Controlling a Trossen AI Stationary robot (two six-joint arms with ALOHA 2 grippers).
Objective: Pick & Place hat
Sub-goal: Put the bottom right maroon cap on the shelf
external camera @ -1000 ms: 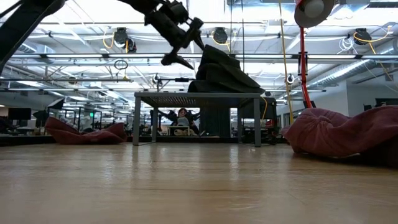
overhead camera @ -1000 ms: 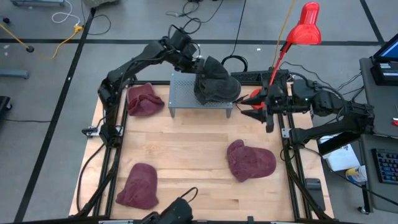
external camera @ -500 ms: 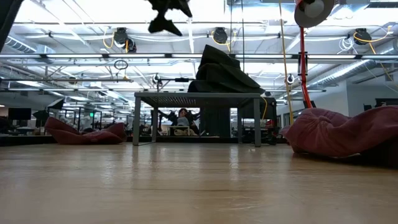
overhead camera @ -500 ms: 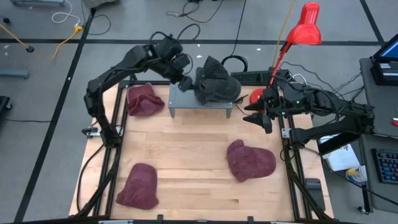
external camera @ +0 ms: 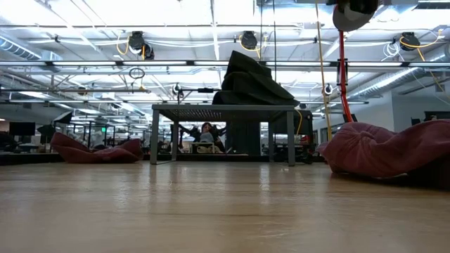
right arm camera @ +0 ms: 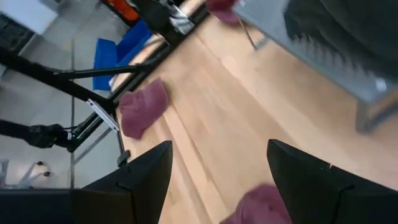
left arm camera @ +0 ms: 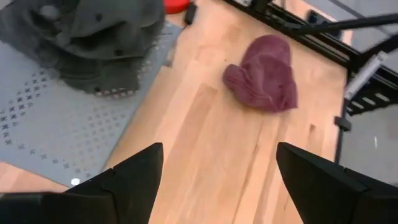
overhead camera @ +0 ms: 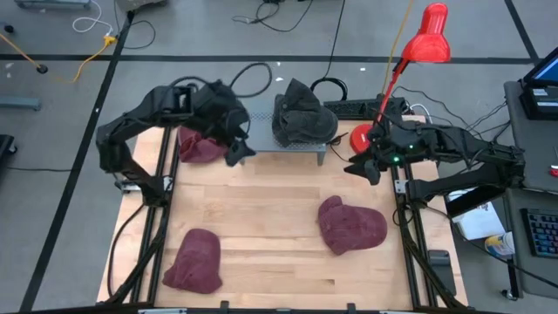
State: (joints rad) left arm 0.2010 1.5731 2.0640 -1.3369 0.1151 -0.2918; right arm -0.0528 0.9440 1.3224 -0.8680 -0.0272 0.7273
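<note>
Just right of my spread left gripper [overhead camera: 237, 150] on the far stand [overhead camera: 261, 138] sits the dark hat [overhead camera: 302, 113], between it and my right gripper [overhead camera: 364, 164], part open.

Two dark jointed arms, black cables along links, blunt black wedge-shaped jaws, small green light.
</note>
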